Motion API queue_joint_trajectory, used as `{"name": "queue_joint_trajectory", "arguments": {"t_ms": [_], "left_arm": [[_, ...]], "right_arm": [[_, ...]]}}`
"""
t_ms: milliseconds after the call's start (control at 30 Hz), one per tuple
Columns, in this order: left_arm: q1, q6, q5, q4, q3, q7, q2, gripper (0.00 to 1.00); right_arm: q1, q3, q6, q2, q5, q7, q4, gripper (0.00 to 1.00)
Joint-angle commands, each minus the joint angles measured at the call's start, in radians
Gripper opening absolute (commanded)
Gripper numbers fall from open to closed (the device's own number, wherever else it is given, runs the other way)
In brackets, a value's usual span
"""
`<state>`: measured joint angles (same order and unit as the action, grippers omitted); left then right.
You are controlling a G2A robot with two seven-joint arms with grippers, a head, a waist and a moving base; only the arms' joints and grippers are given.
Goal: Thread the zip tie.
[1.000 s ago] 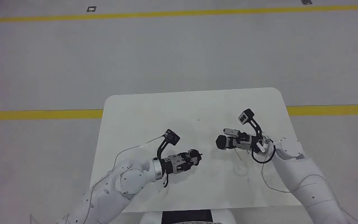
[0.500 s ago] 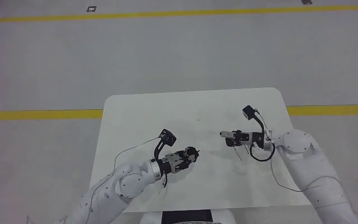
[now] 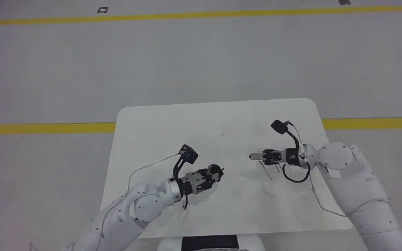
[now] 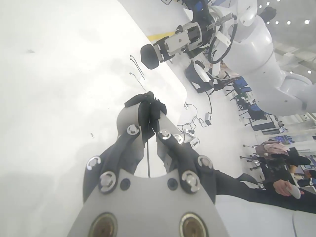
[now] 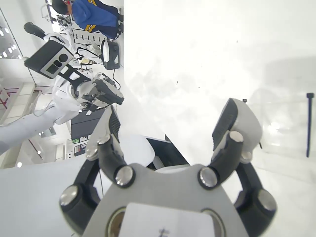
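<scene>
Centre of top view: left claw [image 3: 217,172] pinches a black zip tie [image 4: 147,110] | right claw [image 3: 254,156] spread, facing it | loose ties [image 3: 267,170] on table [image 3: 188,125] just below right claw (nearer arm), lying diagonally.

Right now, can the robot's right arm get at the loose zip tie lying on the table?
Probably yes: the right gripper is open and empty, and the loose zip tie lies flat on the table close beside it, uncovered as far as I can tell.
</scene>
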<state>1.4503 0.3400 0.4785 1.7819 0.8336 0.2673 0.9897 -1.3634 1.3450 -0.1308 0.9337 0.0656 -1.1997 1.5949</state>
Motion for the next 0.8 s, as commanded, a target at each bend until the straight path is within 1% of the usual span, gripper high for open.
{"name": "queue_joint_trajectory", "arguments": {"t_ms": [0, 33, 100, 167, 233, 333, 400, 767], "left_arm": [[0.000, 0.000, 0.000, 0.000, 0.000, 0.000, 0.000, 0.00], [0.000, 0.000, 0.000, 0.000, 0.000, 0.000, 0.000, 0.00], [0.000, 0.000, 0.000, 0.000, 0.000, 0.000, 0.000, 0.00], [0.000, 0.000, 0.000, 0.000, 0.000, 0.000, 0.000, 0.00], [0.000, 0.000, 0.000, 0.000, 0.000, 0.000, 0.000, 0.00], [0.000, 0.000, 0.000, 0.000, 0.000, 0.000, 0.000, 0.00], [0.000, 0.000, 0.000, 0.000, 0.000, 0.000, 0.000, 0.00], [0.000, 0.000, 0.000, 0.000, 0.000, 0.000, 0.000, 0.00]], "right_arm": [[-0.004, 0.000, 0.006, -0.002, 0.043, 0.027, 0.007, 1.00], [-0.003, 0.002, 0.012, -0.005, 0.079, 0.029, 0.014, 1.00], [-0.005, 0.012, 0.044, -0.011, 0.161, 0.036, 0.041, 1.00], [-0.006, 0.017, 0.066, -0.017, 0.230, 0.016, 0.067, 1.00], [-0.002, 0.012, 0.084, -0.024, 0.292, -0.031, 0.093, 1.00], [0.008, -0.005, 0.096, -0.029, 0.353, -0.093, 0.109, 1.00], [0.012, -0.012, 0.094, -0.030, 0.353, -0.114, 0.108, 1.00], [0.010, -0.014, 0.093, -0.030, 0.355, -0.108, 0.108, 1.00]]}}
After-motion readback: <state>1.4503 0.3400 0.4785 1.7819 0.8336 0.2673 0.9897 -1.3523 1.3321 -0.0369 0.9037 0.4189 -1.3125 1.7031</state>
